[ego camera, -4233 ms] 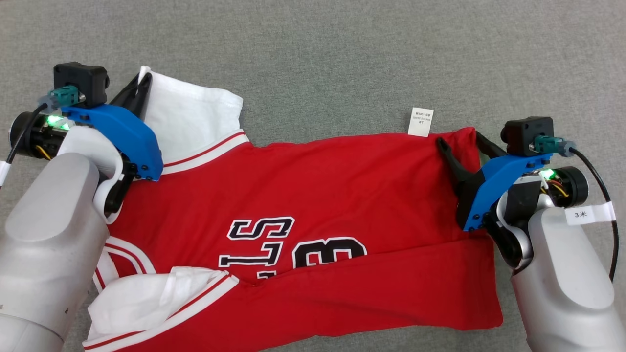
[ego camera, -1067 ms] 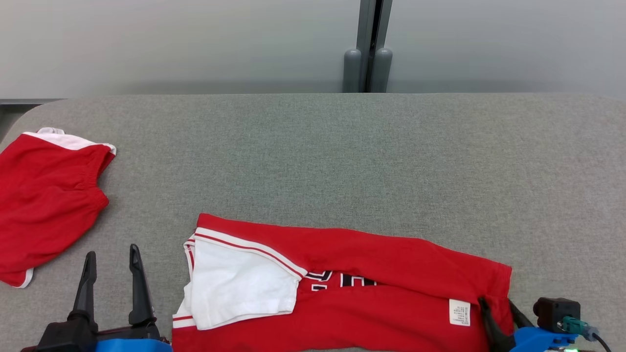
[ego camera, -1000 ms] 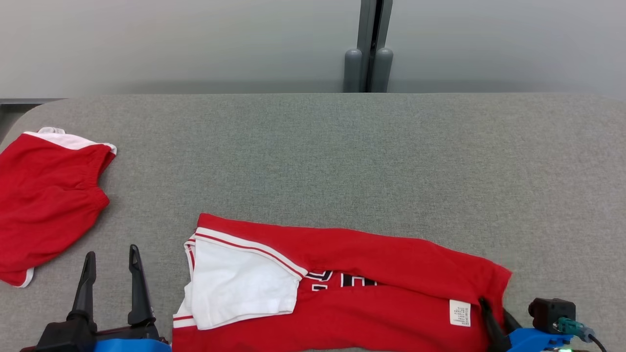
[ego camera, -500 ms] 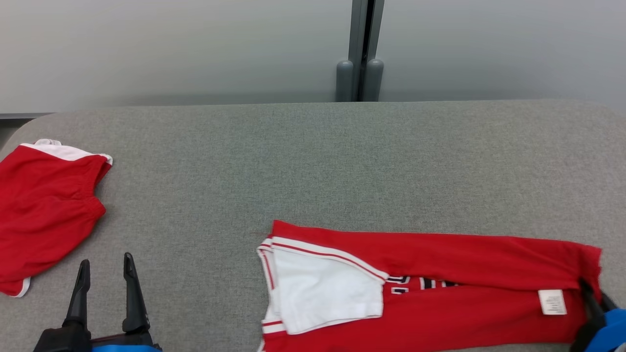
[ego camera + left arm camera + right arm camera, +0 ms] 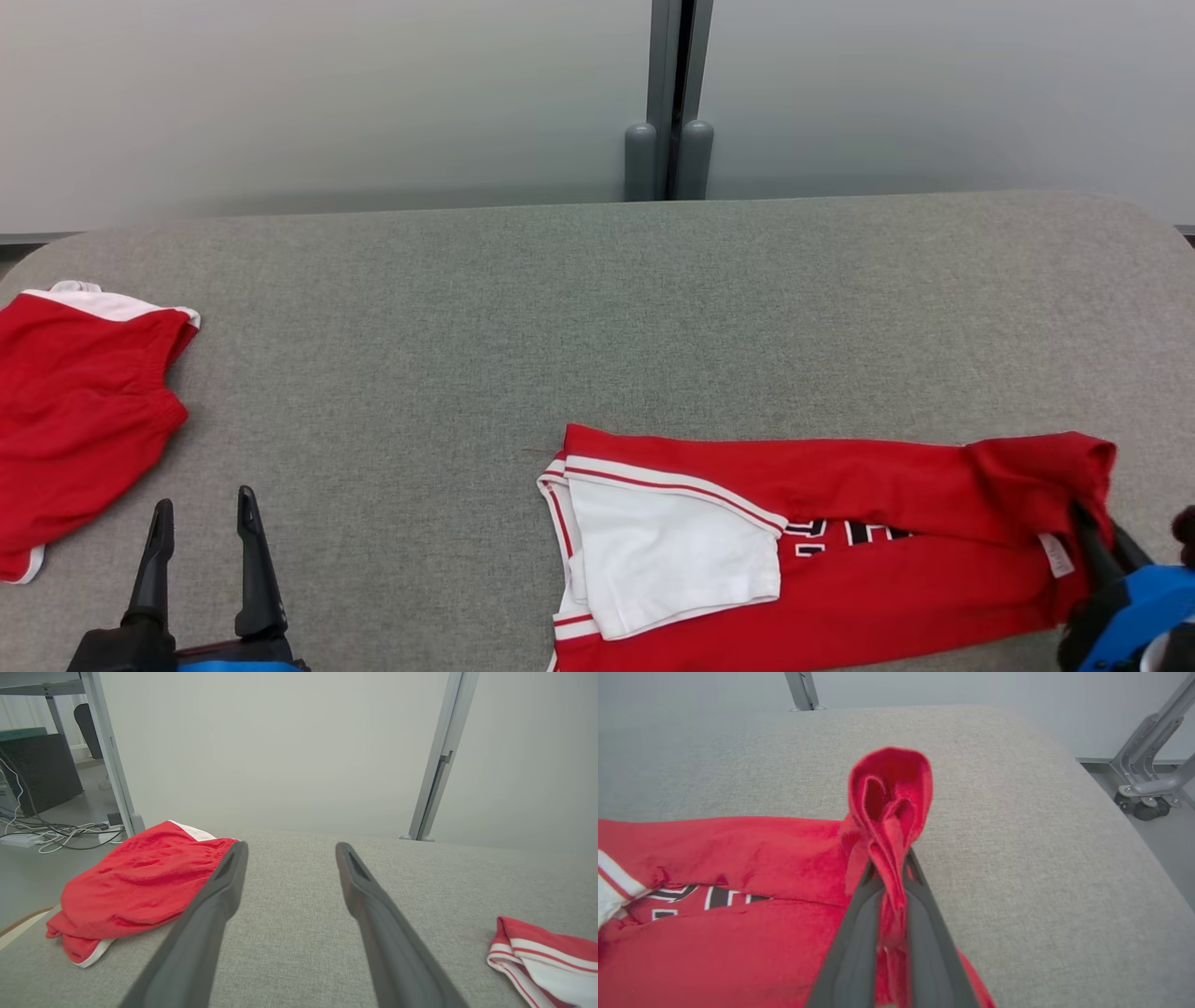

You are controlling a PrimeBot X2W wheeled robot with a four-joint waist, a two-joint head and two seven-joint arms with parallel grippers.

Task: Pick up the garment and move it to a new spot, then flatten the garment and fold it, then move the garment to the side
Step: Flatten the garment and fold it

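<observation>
Our right fingers (image 5: 919, 879) are clenched on the jersey (image 5: 714, 942). They pinch a bunched corner at one end, so a red loop of cloth stands up above the tips. In the head view these fingers (image 5: 1090, 546) sit at the jersey's right end, just beside a small white label (image 5: 1057, 555). Our left fingers (image 5: 348, 872) are spread wide and grasp nothing. They hover low over the bare counter (image 5: 597, 308), between the jersey and a pair of red shorts (image 5: 75, 411) at the counter's far left.

The jersey (image 5: 840, 579) lies along the near edge of the counter, right of centre and well apart from the shorts. We judge the folding at least partly done. The jersey lies as a long narrow band with one long edge turned over, so the chest lettering is half covered. A white sleeve (image 5: 672, 551) is laid onto the front at the left end. With only one end pinched and the rest on the counter, we read this as the move to the side, though a crosswise fold may be meant instead; we cannot tell which. Setting it down and letting go remain.

The cloth is soft red knit with red-and-white striped trim. It is crumpled at the held end and fairly flat elsewhere.
</observation>
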